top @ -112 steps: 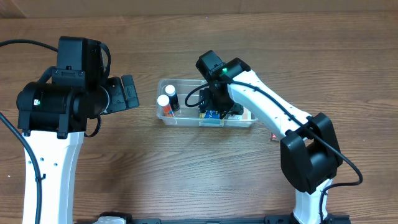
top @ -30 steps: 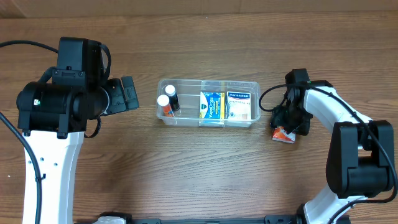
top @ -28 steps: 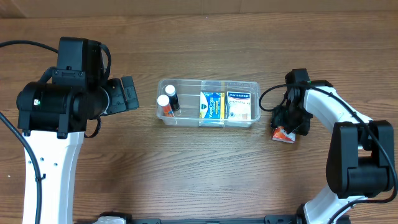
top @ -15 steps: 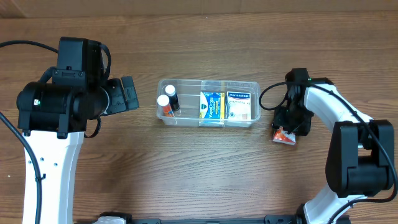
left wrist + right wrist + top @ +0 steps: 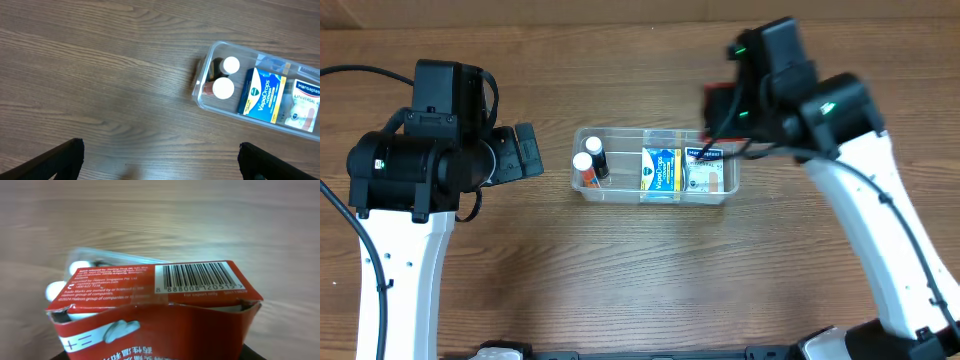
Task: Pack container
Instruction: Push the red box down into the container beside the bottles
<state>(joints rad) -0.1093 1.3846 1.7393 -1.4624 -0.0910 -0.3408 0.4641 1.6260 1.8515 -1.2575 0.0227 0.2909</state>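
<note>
The clear container (image 5: 620, 194) lies at the table's middle. It holds two white-capped bottles (image 5: 588, 160), a blue VapoDrops box (image 5: 661, 170) and a Hansaplast box (image 5: 708, 172). My right gripper (image 5: 725, 108) is shut on a crumpled red box (image 5: 717, 98) and holds it above the container's far right end. The red box fills the right wrist view (image 5: 160, 310), with the container's rim (image 5: 100, 255) behind it. My left gripper (image 5: 528, 150) is open and empty, left of the container. The container also shows in the left wrist view (image 5: 200, 95), ahead and to the right of the left gripper (image 5: 160, 165).
Bare wooden tabletop surrounds the container on all sides. The left arm's dark body (image 5: 420, 165) stands over the left part of the table. A cardboard-coloured wall (image 5: 570, 12) runs along the far edge.
My right gripper has lifted the red box off the table right of the container and carried it up and left, over the container's right end. The left arm has not moved.
</note>
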